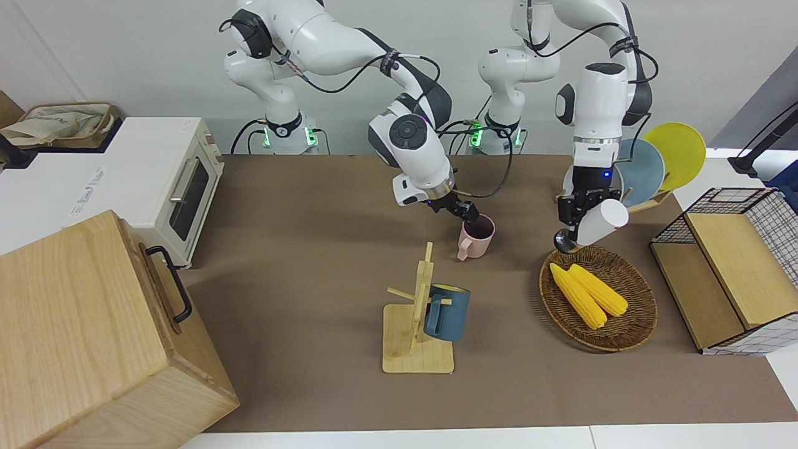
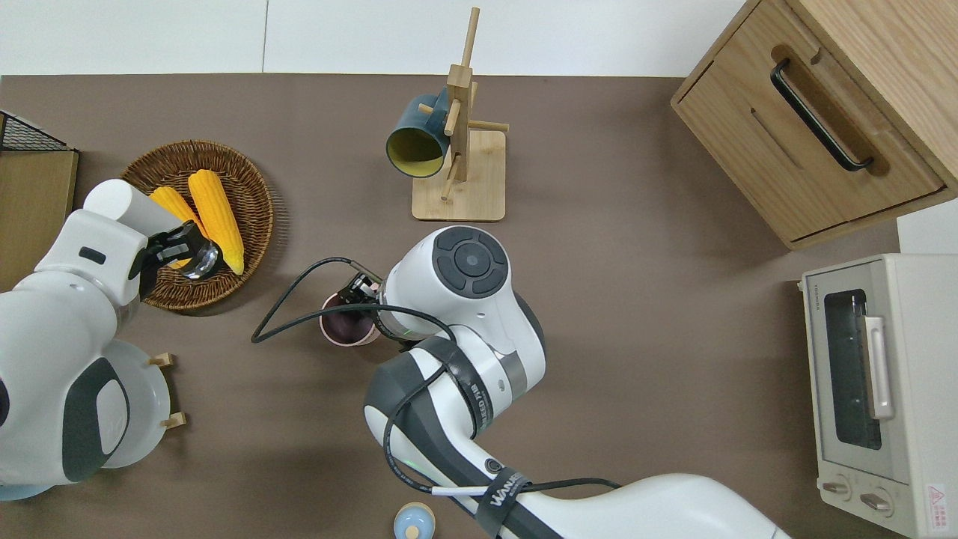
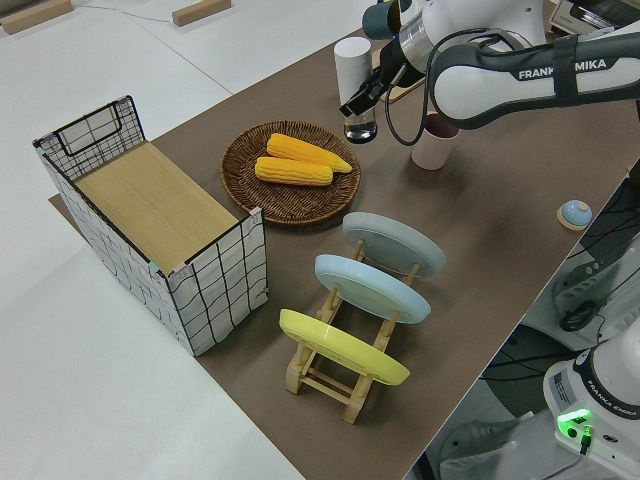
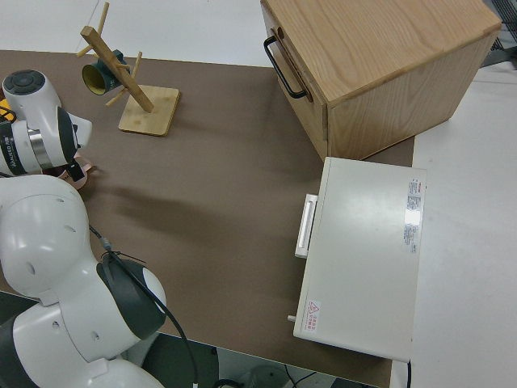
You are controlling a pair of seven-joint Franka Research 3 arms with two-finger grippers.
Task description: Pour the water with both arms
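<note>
Spillage threatens at centre frame: left end effector (image 1: 576, 218) grips a tilted white cup (image 1: 601, 222) over the corn basket (image 1: 636, 324), apart from the pink mug (image 1: 477, 237) at the open right end effector (image 1: 467, 212).

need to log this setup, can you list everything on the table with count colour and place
pink mug: 1, pink, mid-table, right gripper at its rim
white bottle: 1, white with silver cap, tilted, held over the basket
basket: 1, brown wicker, toward the left arm's end
corn cobs: 2, yellow, in the basket
mug tree: 1, light wood, farther from the robots than the pink mug
blue mug: 1, dark blue, hung on the mug tree
plates: 3, two pale blue, one yellow, in a wooden rack
wire crate: 1, left arm's end
toaster oven: 1, white, right arm's end
wooden cabinet: 1, beside the oven
left gripper: 1, black
right gripper: 1, black
</note>
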